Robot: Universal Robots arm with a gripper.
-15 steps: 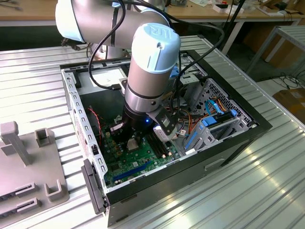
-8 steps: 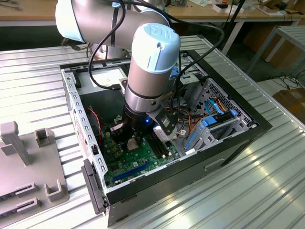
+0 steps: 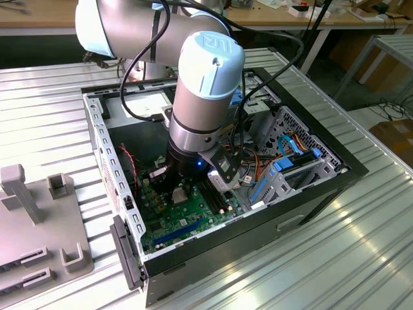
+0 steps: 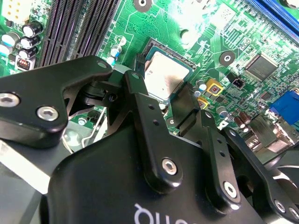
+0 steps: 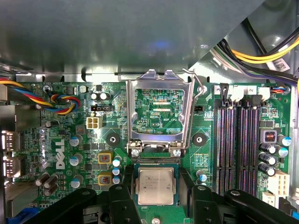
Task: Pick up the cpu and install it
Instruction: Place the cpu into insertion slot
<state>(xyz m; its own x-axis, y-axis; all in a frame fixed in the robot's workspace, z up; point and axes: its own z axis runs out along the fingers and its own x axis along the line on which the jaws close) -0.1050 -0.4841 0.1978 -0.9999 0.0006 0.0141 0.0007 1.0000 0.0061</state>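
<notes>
Inside an open computer case (image 3: 342, 169) lying on a ribbed metal table (image 3: 322, 258), the cpu (image 5: 155, 185) lies flat and face up in its socket on the green circuit board (image 5: 60, 140). It is nearly square, with no clear long axis, and its edges run parallel to the memory slots (image 5: 238, 144); the socket's metal frame (image 5: 161, 84) is swung open just beside it. The gripper (image 5: 157, 179) hangs over it, jaws spread slightly wider than the chip and seemingly holding nothing, one of its fingers (image 5: 122, 199) on each side; wooden benches (image 3: 39, 16) stand behind.
</notes>
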